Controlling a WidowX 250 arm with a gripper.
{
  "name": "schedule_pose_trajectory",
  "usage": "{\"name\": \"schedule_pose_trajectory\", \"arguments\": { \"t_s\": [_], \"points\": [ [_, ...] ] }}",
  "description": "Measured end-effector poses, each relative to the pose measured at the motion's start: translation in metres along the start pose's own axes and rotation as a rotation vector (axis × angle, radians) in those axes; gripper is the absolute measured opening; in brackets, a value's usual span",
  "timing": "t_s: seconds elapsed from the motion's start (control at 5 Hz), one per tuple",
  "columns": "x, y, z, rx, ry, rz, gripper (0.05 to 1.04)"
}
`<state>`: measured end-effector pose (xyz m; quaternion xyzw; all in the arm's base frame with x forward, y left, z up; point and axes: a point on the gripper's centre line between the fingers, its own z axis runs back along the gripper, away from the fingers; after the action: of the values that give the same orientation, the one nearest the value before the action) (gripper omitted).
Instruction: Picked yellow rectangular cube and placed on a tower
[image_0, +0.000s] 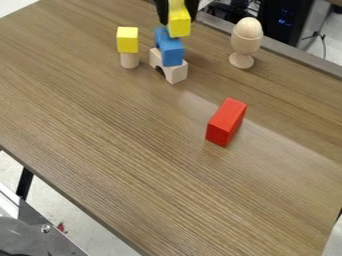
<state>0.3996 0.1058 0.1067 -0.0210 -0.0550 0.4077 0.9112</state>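
- The end effector (177, 7), at the far edge of the table (127, 145), is closed on the yellow block (179, 24), one finger at either side.
- The yellow block is bright, plain and flat-faced, longer than wide, and upright; its lower end is at the top of the blue block (172, 52). Whether they touch, I cannot tell.
- The blue block lies on a pale wooden arch (176, 73).
- Left of this tower, a yellow cube (127, 39) tops a wooden cylinder (129, 61).
- To the right, a wooden egg (248, 27) sits in a cup (245, 44).
- Nearer lies a red block (226, 122).
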Motion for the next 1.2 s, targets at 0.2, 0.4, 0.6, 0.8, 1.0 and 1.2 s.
{"name": "schedule_pose_trajectory", "arguments": {
  "t_s": [0.2, 0.4, 0.6, 0.8, 1.0, 1.2],
  "points": [
    [0.001, 0.01, 0.014, -0.022, -0.016, 0.03, 0.574],
    [0.002, 0.014, 0.014, -0.024, -0.012, 0.044, 0.574],
    [0.003, 0.015, 0.011, -0.019, -0.02, 0.043, 0.574],
    [-0.001, 0.011, -0.003, 0.0, 0.008, 0.026, 0.574],
    [-0.002, 0.01, -0.004, -0.002, 0.013, 0.023, 0.574],
    [-0.004, 0.005, -0.004, -0.003, 0.012, 0.012, 0.574]
  ]
}}
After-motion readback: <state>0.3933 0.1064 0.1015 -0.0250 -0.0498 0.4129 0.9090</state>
